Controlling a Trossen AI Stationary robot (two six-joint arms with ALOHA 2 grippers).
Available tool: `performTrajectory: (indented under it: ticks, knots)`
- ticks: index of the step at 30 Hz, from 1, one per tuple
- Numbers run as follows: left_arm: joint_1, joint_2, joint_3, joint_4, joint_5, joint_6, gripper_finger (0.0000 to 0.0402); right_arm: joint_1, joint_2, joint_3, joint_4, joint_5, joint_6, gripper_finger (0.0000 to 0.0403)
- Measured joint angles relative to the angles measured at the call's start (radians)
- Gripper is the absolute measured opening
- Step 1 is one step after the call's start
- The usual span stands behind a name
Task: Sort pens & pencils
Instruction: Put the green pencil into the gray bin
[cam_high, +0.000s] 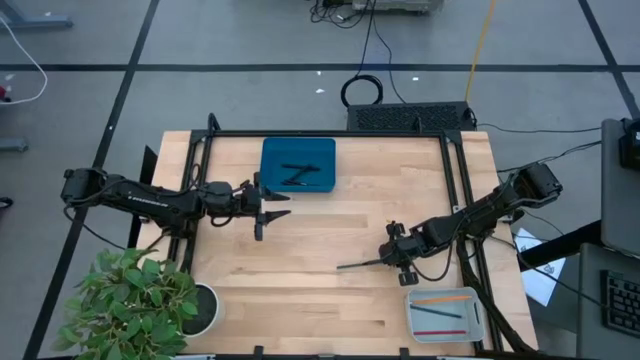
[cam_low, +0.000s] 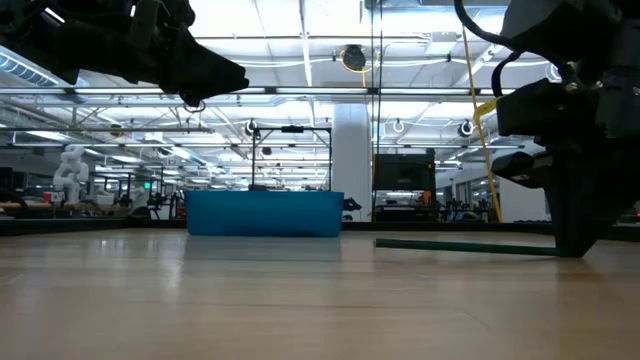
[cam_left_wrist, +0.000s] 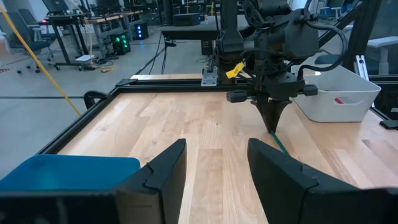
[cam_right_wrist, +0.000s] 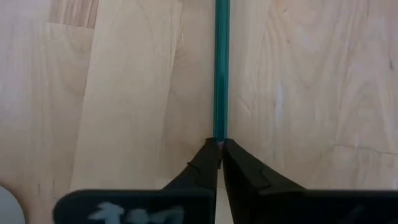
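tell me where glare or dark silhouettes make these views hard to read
Low view: bright ceiling lights behind turn the right gripper and left gripper into black silhouettes. Right wrist view: even light, the green pencil clear on the table. High view: even lighting, blue tray plain.

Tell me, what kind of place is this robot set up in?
Probably a large robotics lab or workshop hall. Beyond the wooden table the low view shows rows of metal-framed workstations under ceiling lights, and cables trail over the tiled floor.
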Motion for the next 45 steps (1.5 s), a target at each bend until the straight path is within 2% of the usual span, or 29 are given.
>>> performTrajectory:
  ticks: [11, 16, 22, 27, 32, 37, 40, 45]
  knots:
    - [0.0, 0.0, 0.0, 0.0, 0.0, 0.0, 0.0175, 0.0, -0.015, -0.002, 0.011, 0.007, -0.003, 0.0001]
    - [0.0, 0.0, 0.0, -0.001, 0.0, 0.0, 0.0175, -0.002, -0.085, -0.009, 0.033, 0.024, -0.03, 0.0]
    - [0.0, 0.0, 0.0, -0.001, 0.0, 0.0, 0.0175, -0.01, -0.157, -0.005, 0.146, 0.066, -0.111, 0.0]
    - [0.0, 0.0, 0.0, -0.001, 0.0, 0.0, 0.0175, -0.058, -0.166, -0.036, 0.391, 0.069, -0.227, 0.0]
    - [0.0, 0.0, 0.0, 0.0, 0.0, 0.0, 0.0175, -0.154, -0.167, -0.173, 0.811, 0.063, -0.334, 0.0]
    - [0.0, 0.0, 0.0, 0.025, -0.004, 0.021, 0.0175, -0.283, -0.162, -0.297, 1.222, 0.061, -0.335, 0.0]
    - [0.0, 0.018, 0.001, 0.118, -0.029, 0.031, 0.0175, -0.352, -0.161, -0.32, 1.343, 0.054, -0.295, 0.0]
    - [-0.001, 0.119, 0.001, 0.31, 0.007, 0.063, 0.0175, -0.418, -0.161, -0.306, 1.386, -0.022, -0.291, 0.0]
